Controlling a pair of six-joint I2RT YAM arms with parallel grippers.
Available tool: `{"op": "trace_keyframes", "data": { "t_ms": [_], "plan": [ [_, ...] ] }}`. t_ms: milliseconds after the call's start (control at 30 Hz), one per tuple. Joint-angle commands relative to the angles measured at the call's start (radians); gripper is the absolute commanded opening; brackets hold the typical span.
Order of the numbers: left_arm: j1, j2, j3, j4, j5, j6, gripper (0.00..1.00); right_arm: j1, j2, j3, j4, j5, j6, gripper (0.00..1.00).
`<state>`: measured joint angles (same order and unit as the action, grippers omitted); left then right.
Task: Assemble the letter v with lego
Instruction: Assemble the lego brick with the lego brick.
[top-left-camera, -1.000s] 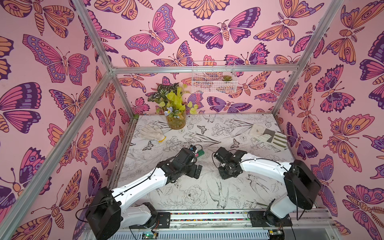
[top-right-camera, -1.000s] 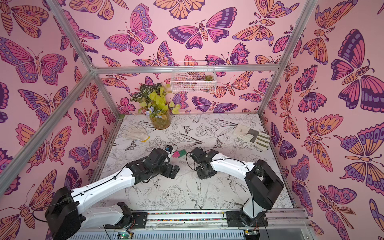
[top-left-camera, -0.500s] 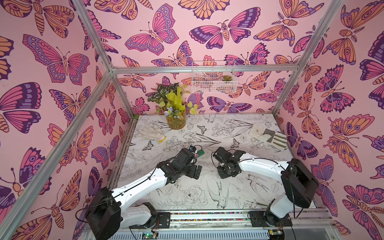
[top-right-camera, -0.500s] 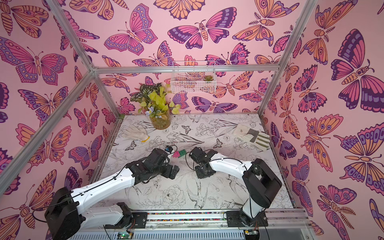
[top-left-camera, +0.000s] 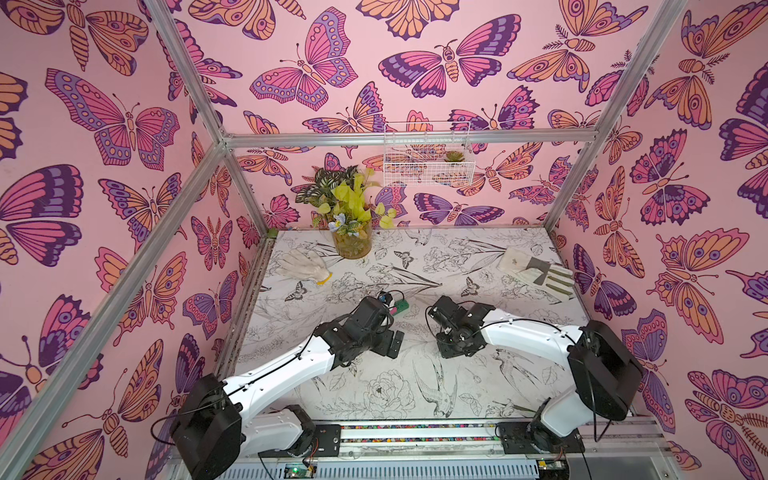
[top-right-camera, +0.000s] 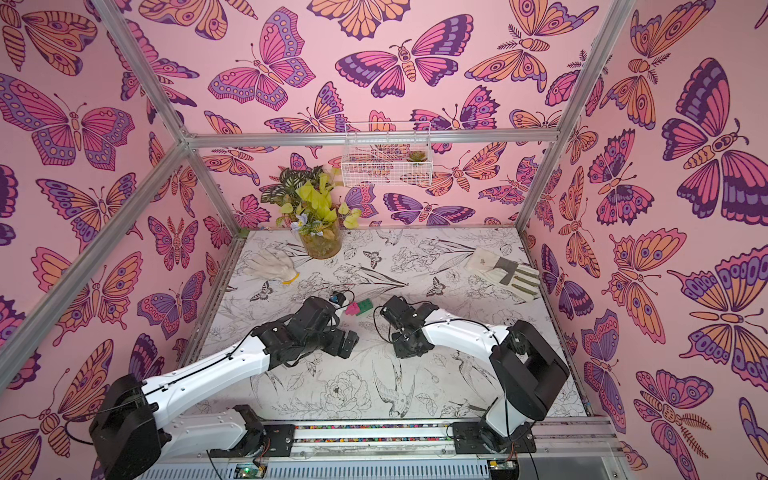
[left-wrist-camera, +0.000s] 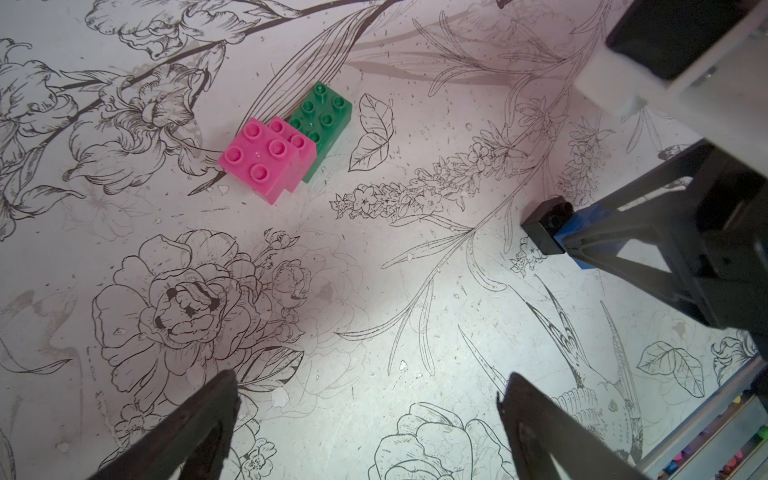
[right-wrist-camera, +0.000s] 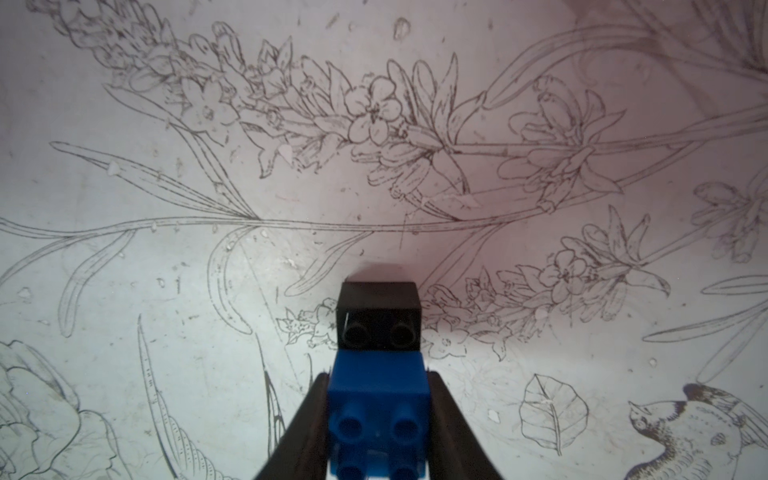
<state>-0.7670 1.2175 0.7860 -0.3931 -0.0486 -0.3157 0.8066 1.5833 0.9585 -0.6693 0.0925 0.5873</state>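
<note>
**Lego (left-wrist-camera: 286, 141) V: the black-and-blue arm has yet to meet the green base**

Two pink bricks (left-wrist-camera: 259, 156) step up over one end of the green brick (left-wrist-camera: 324, 118). This joined piece sits on the surface (left-wrist-camera: 374, 311) near the middle, between the two arms and slightly to their far side. The green brick's other end shows bare studs.

The right tool (right-wrist-camera: 378, 380) is clamped on the blue brick (right-wrist-camera: 378, 399). The black brick (right-wrist-camera: 380, 309) is fixed half under the blue one and juts out ahead. The pair hangs low, to the right of the pink-and-green piece and clear of it. I cannot tell whether the black brick touches the surface. The left tool (left-wrist-camera: 370, 376) is spread wide and holds nothing, on the near side of the piece.

The step in hand looks like setting the black-and-blue pair down on the table, clear of the green brick. To seat the black brick on those bare green studs later:
- Lift the pair enough to clear the stud tops.
- Square its edges to the green brick.
- Centre it over the end studs.
- Press straight down, not at a slant.

The loose piece will likely skid or tip under the push, so the empty left tool should steady it, gripping the green sides or bracing the pink end.
</note>
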Motion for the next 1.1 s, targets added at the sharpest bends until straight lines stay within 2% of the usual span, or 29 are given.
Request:
{"op": "trace_keyframes", "data": {
  "t_ms": [0,467,867,1067],
  "plan": [
    [-0.006,-0.019,-0.022,-0.007,-0.004,-0.011,1.00,-0.002,-0.037,-0.024,-0.045,-0.003,0.055,0.06],
    [-0.006,-0.052,-0.036,-0.008,0.001,-0.023,1.00,-0.002,0.025,0.002,-0.098,-0.002,0.123,0.06],
    [-0.006,-0.040,-0.033,-0.013,0.006,-0.031,1.00,0.002,0.067,-0.066,-0.015,-0.041,0.231,0.06],
    [-0.006,-0.047,-0.034,-0.013,0.001,-0.030,1.00,0.010,0.098,-0.056,-0.020,-0.048,0.240,0.06]
  ]
}}
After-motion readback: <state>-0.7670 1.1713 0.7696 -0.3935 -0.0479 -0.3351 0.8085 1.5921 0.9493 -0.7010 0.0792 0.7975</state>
